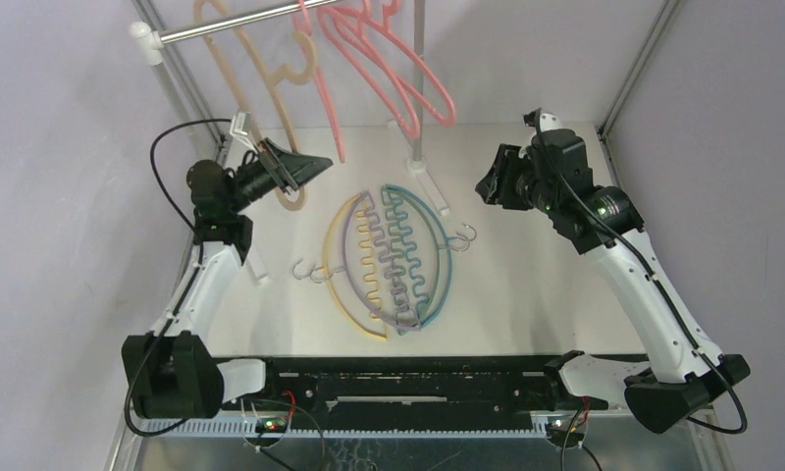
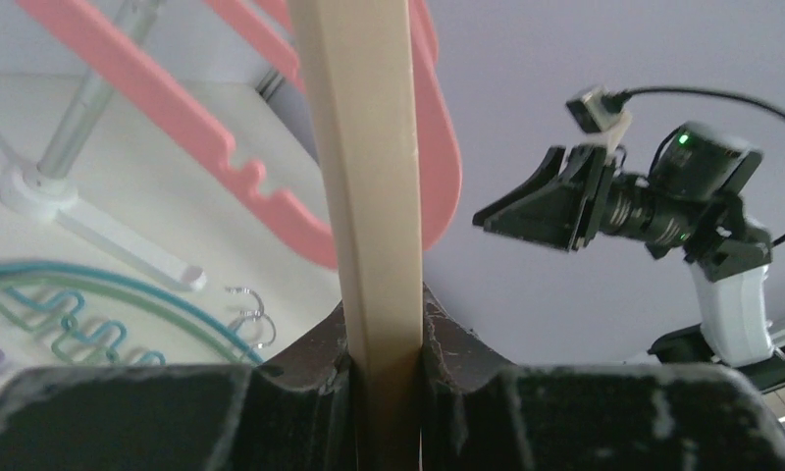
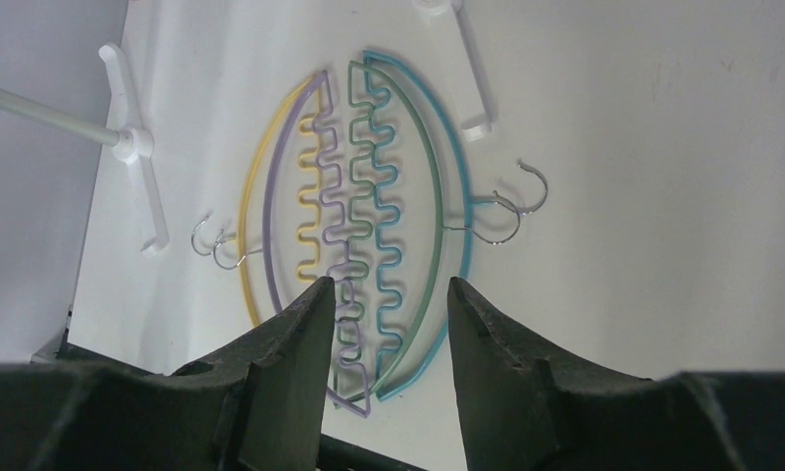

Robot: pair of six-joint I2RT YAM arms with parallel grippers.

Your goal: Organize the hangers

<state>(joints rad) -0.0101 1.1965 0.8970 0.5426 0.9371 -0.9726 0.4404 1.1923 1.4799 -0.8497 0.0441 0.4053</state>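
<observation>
Your left claw (image 2: 387, 329) pinches the tan hanger (image 2: 359, 147), right claw (image 3: 389, 294) spread; probably light, stiff, slick, so grip mid-bar.

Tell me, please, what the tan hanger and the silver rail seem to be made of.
The tan hanger looks like matte plastic: a flat bar of even colour. The silver rail is likely metal: a straight tube with a bright sheen.

A white worktop (image 1: 536, 285) fills the middle of the frame, evenly lit, with pale lilac-grey walls (image 1: 55, 196) closing in left and right. Metal frame posts (image 1: 639, 69) slant up at both upper corners. A silver rail (image 1: 241, 22) crosses the upper left.
</observation>
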